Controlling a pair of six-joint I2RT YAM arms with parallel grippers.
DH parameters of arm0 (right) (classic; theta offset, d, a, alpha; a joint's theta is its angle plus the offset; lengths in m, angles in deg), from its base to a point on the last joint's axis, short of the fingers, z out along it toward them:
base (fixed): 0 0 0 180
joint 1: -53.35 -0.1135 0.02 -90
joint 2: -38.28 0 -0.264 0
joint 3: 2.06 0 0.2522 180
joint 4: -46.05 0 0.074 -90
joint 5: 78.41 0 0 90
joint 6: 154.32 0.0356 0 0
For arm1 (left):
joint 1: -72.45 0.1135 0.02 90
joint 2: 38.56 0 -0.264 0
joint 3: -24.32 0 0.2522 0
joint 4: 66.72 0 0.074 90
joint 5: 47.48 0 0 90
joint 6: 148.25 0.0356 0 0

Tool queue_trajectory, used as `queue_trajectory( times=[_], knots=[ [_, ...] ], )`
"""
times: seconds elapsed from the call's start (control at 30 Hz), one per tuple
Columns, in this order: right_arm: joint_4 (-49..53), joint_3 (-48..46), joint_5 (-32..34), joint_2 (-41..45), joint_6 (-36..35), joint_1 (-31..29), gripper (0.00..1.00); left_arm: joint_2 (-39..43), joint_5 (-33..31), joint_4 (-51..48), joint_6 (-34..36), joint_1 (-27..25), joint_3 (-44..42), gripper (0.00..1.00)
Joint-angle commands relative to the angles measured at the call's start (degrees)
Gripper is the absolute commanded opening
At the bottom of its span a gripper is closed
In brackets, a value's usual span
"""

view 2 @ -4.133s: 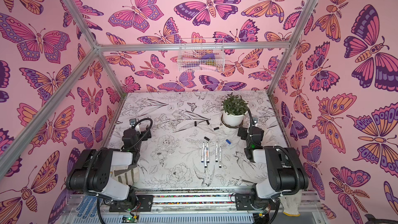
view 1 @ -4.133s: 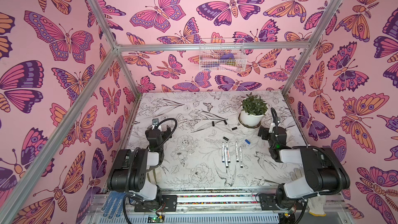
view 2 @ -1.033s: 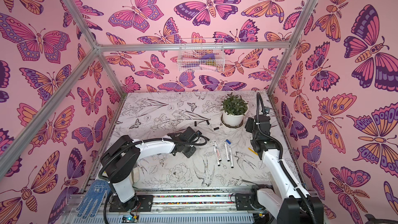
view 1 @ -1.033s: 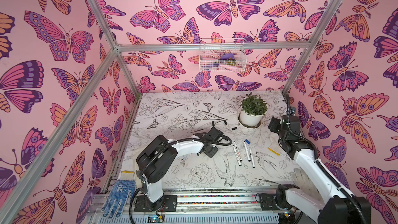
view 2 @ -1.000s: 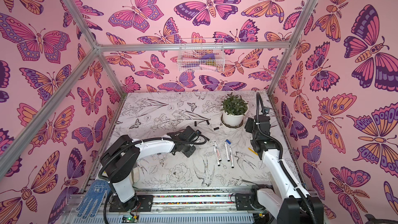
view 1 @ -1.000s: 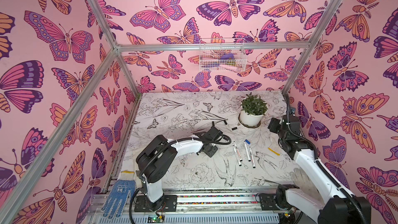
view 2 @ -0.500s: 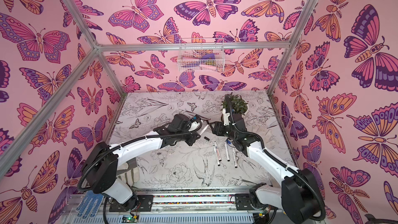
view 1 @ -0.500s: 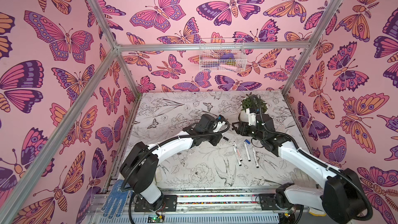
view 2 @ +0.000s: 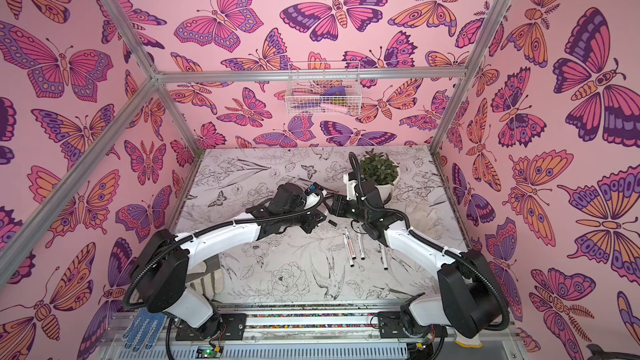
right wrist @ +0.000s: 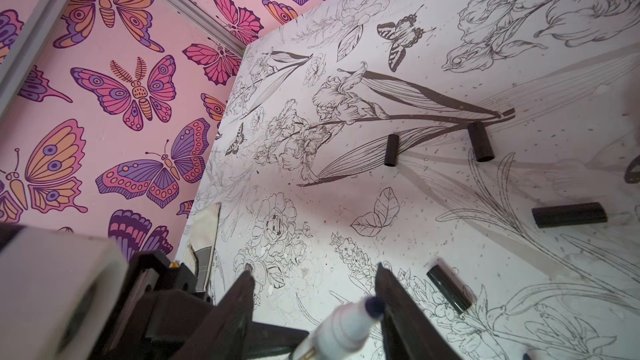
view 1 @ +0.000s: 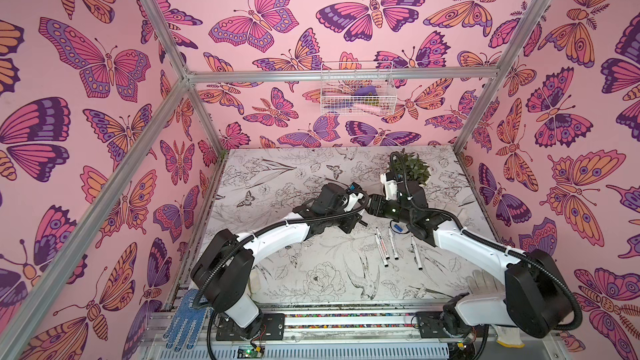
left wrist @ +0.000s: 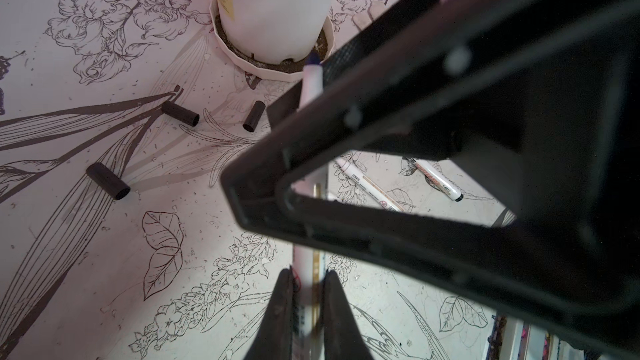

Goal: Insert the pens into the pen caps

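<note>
The left gripper (left wrist: 307, 273) has its fingers pressed together on the barrel of 1 white pen (left wrist: 311, 81), pinching it; the pen is held off the table (view 1: 277, 271), uncapped, dark tip leading.

The right gripper (right wrist: 313, 271) has its jaws spread, 1 on each side of that pen's tip end; the tip sits close against 1 finger; the other finger stands clear of the barrel; nothing is clamped.

In both top views the 2 grippers meet nose to nose over the middle of the table, just in front of the potted plant (view 1: 414, 167).

4 black caps (right wrist: 391, 150) show in the right wrist view; all lie on their sides on the table, apart from each other; 1 of them is near the right gripper's finger.

In a top view, 1 blue cap (view 1: 397, 227) lies on the table just beside the right arm.

4 loose pens (view 1: 393, 244) lie roughly side by side on the table, near the blue cap; they are uncapped, dark tips toward the back edge.

The held pen's tip is near the black caps but in none of them.
</note>
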Motion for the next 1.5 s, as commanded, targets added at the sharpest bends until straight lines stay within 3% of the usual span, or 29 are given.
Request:
queue_trajectory(
  times=[0.0,0.23,0.43,0.73,0.77,0.93,1.03,1.47],
  knots=[
    [-2.56,1.48,1.31,-0.32,1.63,-0.39,0.50,1.54,0.76,1.97,-0.92,0.03,-1.79,0.00],
    [-4.14,1.37,-0.16,-1.35,3.20,-0.38,0.33,1.71,0.32,3.00,-1.46,0.05,-1.98,0.00],
    [-4.22,1.80,-0.97,-1.99,3.34,-0.40,0.31,1.78,-0.12,4.66,-2.12,-0.04,-2.10,0.00],
    [-3.98,2.05,-1.78,-1.16,2.80,-0.39,0.05,1.35,-0.37,4.93,-2.35,-0.13,-2.36,0.00],
    [-3.72,2.12,-1.96,-1.04,2.57,-0.45,0.05,1.27,-0.39,4.86,-2.50,-0.13,-2.10,0.02],
    [-2.25,2.21,-3.48,0.20,1.39,-0.38,0.02,0.24,-0.32,4.94,-3.58,0.18,0.07,0.35],
    [-0.84,2.49,-4.88,0.94,0.15,-0.39,0.01,-0.49,1.11,4.94,-3.41,0.72,1.74,0.39],
    [0.25,2.44,-11.59,2.51,-1.01,1.45,0.00,-1.57,7.64,1.49,-0.44,2.16,4.41,0.40]
  ],
)
